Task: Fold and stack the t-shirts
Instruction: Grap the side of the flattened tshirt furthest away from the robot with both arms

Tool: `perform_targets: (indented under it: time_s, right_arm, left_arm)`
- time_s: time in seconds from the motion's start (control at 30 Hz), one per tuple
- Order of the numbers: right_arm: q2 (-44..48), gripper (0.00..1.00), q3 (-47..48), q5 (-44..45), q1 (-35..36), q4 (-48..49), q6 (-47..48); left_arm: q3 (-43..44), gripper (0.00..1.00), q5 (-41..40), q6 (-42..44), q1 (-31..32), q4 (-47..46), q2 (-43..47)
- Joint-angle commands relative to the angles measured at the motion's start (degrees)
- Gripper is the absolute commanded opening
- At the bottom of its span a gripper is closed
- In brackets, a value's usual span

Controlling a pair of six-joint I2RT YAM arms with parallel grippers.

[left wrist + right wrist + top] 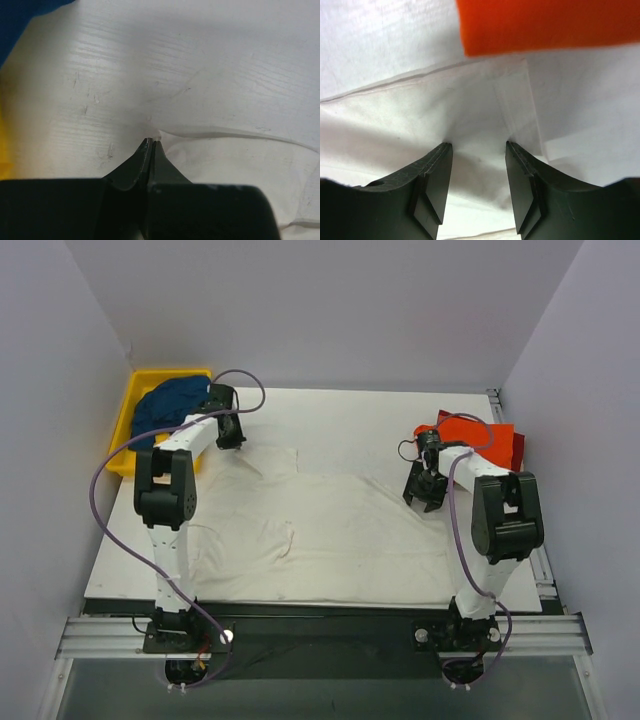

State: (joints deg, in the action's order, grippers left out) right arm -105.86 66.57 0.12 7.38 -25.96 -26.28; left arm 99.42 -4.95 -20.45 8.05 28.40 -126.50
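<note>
Left gripper [152, 141] pinches one off-white t-shirt [330, 530], right gripper [479, 146] half-open; two red t-shirts [480, 434], one blue t-shirt [165, 405].

The gripper [152, 141] has its jaws pressed together, tips at the edge of the off-white shirt [240, 165], which lies on the white, scuffed desk [175, 60]. Whether cloth is pinched between them is unclear. A blue shirt [20, 15] fills the top left corner, and a blurred yellow bin [4, 150] shows at the left edge.
</note>
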Motion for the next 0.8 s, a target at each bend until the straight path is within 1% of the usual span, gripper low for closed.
perform_targets:
  time_s: [0.0,0.2,0.3,0.43,0.57,0.77]
  right_arm:
    - [0.57,0.46,-5.03,-0.91,2.55,-6.12,-3.24]
    - [6.01,0.47,-6.80,-1.00,3.61,-7.88,-4.74]
    - [7.86,0.50,-4.35,1.36,3.35,-8.85,-4.48]
    - [8.04,0.53,0.65,3.48,0.98,-9.11,-2.73]
    - [5.59,0.54,5.05,4.71,-1.05,-8.15,-0.35]
    - [-3.10,0.52,11.47,5.24,-2.10,-6.04,1.85]
  left_arm:
    - [-0.71,0.00,1.08,0.93,-1.28,-1.16,4.85]
    - [-3.61,0.00,1.87,1.64,-1.81,-2.39,6.79]
    - [-4.67,0.00,2.23,1.46,-1.81,-2.91,7.32]
    - [-5.55,0.00,2.31,0.76,-1.81,-3.27,7.76]
    - [-6.51,0.00,1.96,0.50,-1.81,-3.44,8.46]
    - [-8.10,0.00,1.96,-0.29,-1.73,-3.79,9.34]
